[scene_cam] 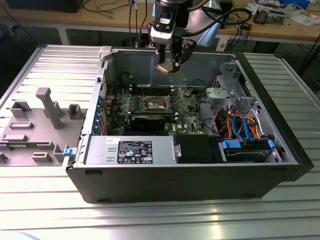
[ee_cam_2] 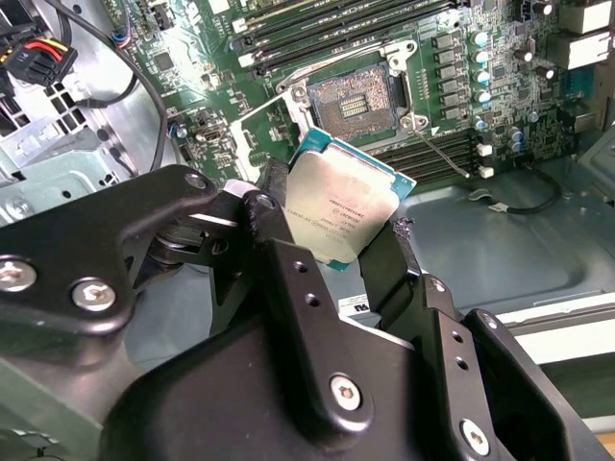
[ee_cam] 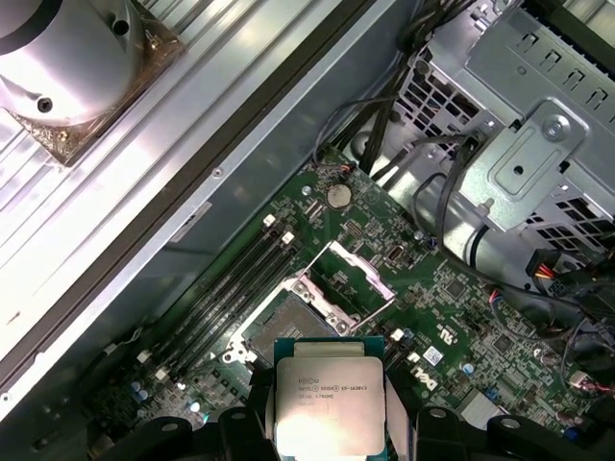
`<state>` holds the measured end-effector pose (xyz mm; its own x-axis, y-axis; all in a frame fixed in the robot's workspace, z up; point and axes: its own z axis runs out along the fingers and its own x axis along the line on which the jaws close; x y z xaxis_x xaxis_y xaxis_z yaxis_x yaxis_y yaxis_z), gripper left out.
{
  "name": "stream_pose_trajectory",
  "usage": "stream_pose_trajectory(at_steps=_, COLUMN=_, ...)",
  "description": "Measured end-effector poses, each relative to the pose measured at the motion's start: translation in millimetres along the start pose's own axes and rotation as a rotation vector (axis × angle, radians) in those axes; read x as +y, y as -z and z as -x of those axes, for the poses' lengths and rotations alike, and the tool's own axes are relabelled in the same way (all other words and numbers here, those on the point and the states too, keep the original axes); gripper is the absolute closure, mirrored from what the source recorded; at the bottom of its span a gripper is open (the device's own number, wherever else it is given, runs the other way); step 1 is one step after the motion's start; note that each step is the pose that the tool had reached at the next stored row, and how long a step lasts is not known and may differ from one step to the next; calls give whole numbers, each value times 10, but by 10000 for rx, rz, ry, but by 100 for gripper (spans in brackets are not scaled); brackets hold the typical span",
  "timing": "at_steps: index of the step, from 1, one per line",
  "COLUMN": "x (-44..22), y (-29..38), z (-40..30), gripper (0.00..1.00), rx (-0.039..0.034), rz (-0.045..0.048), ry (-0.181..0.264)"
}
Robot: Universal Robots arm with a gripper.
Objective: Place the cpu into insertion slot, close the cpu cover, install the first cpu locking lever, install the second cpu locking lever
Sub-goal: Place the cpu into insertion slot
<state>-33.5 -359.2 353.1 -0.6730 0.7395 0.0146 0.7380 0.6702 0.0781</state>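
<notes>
Second wrist view gives us the clearest look: the gripper (ee_cam_2: 336, 213) is clamped on the cpu (ee_cam_2: 341, 202), its black fingers (ee_cam_2: 386, 267) pressing opposite edges of the chip, whose metal top faces the camera. The chip hangs in the air, apart from the insertion slot (ee_cam_2: 351, 96), whose dark contact field lies bare on the motherboard (ee_cam_2: 500, 58). In the first wrist view we see the cpu cover (ee_cam: 348, 277) swung up and open just beside the socket; a thin wire locking lever (ee_cam_2: 442, 152) lies swung aside. In the exterior view the arm hovers over the open computer case (scene_cam: 175, 180), above the board; so nothing is seated yet.

We judge the risks to be mostly about alignment. The chip looks tilted against the board in the second wrist view, and a corner landing first could bend the socket's fine contacts; a wrong rotation (we cannot make out the keying notches from here) would keep it from dropping flat. The edge grip is narrow, so a slip could drop the chip onto the memory slots (ee_cam_2: 327, 24); the raised cover could also catch a finger on the way down.
</notes>
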Motion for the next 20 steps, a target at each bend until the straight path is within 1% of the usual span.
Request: stream_pose_trajectory(at_steps=20, x=0, y=0, z=0, gripper=46, rx=-16, rz=2, ry=-207)
